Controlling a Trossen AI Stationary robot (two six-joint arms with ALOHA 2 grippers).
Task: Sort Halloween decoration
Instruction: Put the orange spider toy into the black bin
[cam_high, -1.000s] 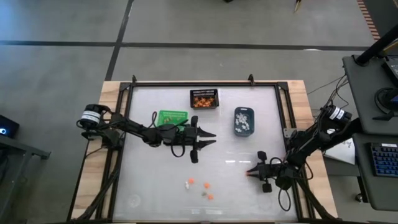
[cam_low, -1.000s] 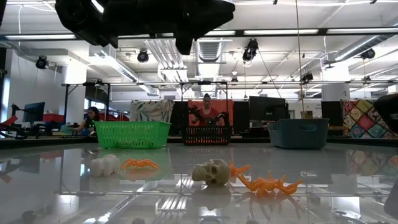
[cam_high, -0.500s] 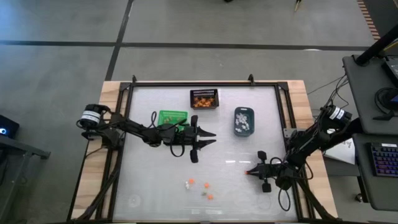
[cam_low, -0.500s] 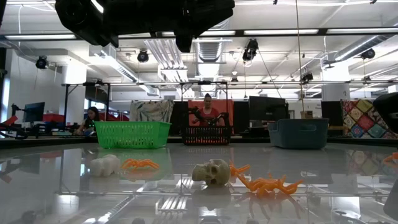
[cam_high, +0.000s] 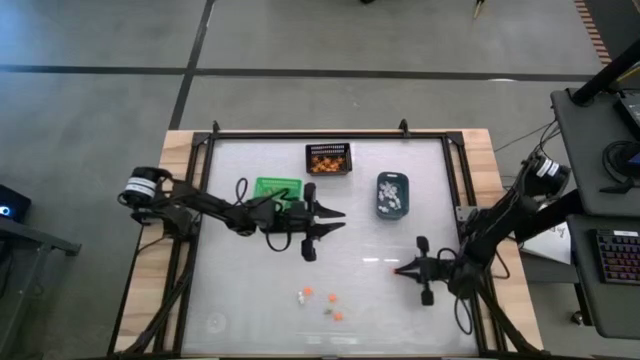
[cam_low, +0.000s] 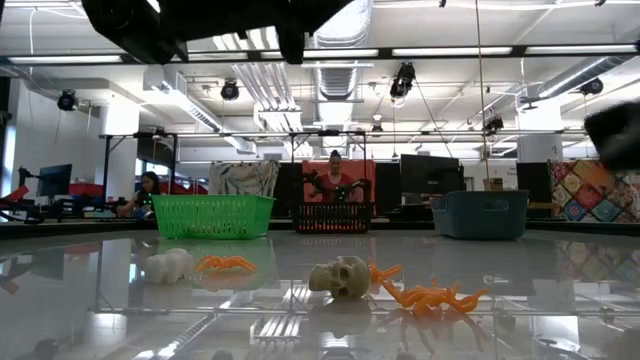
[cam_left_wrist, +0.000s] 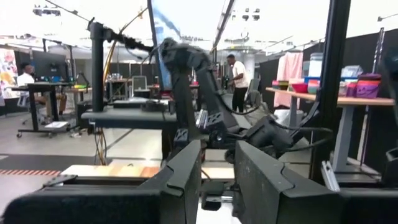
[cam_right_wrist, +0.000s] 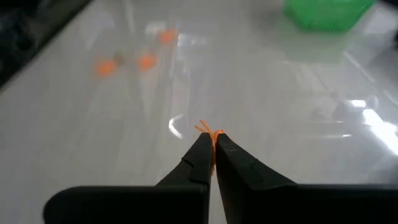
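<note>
Right gripper (cam_high: 400, 270) is pinched shut on a tiny orange trinket (cam_right_wrist: 208, 132); only thin orange legs stick out past the tips in the right wrist view, so it looks like a spider, can't be sure. Fingers lie flat and low over the table (cam_high: 380, 300), pointing away from the right edge toward the table middle, arm stretched in from the right side.

The relation that matters: the black bin (cam_high: 328, 158) with orange pieces in it lies ahead of the tips and off toward the far edge, well apart. The blue-grey bin (cam_high: 391, 195) with pale pieces is nearer, just off the far side of the gripper. The green bin (cam_high: 276, 188) is further out, beyond the left arm. My guess is the orange piece goes to the black bin, so the carry runs diagonally forward and far-side.

The loose pile (cam_high: 322, 301) of orange and pale trinkets lies ahead of the tips and toward the near edge, apart from them. The low view shows a skull (cam_low: 340, 275), orange spiders (cam_low: 432, 296) and a white piece (cam_low: 168, 265) there.

Left gripper (cam_high: 328, 220) hangs at mid table beside the green bin, fingers part open, nothing seen between them, pointing toward the right arm. The right one is nearer both the pile and the blue-grey bin.
</note>
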